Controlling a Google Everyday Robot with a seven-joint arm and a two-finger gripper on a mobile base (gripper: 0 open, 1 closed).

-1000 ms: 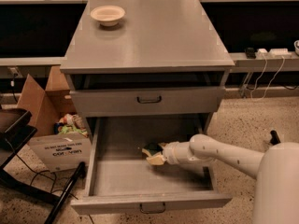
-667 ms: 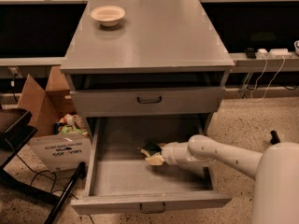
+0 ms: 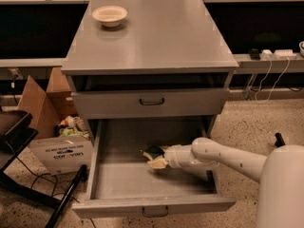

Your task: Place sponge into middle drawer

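The middle drawer (image 3: 118, 182) is pulled out wide, showing its flat grey floor and a small loop handle on its front. My white arm reaches in from the right. My gripper (image 3: 160, 159) is inside the drawer, low over the middle of the floor, and is opening at the sponge (image 3: 153, 156). The sponge shows a yellow body with a dark green face and sticks out to the left of the fingers. I cannot tell whether it touches the floor.
The drawer above (image 3: 152, 101) is closed, with an open gap over it. A cream bowl (image 3: 109, 15) sits on the cabinet top (image 3: 161, 37). A cardboard box (image 3: 57, 137) and black chair legs (image 3: 28, 175) stand to the left. Cables hang at the right.
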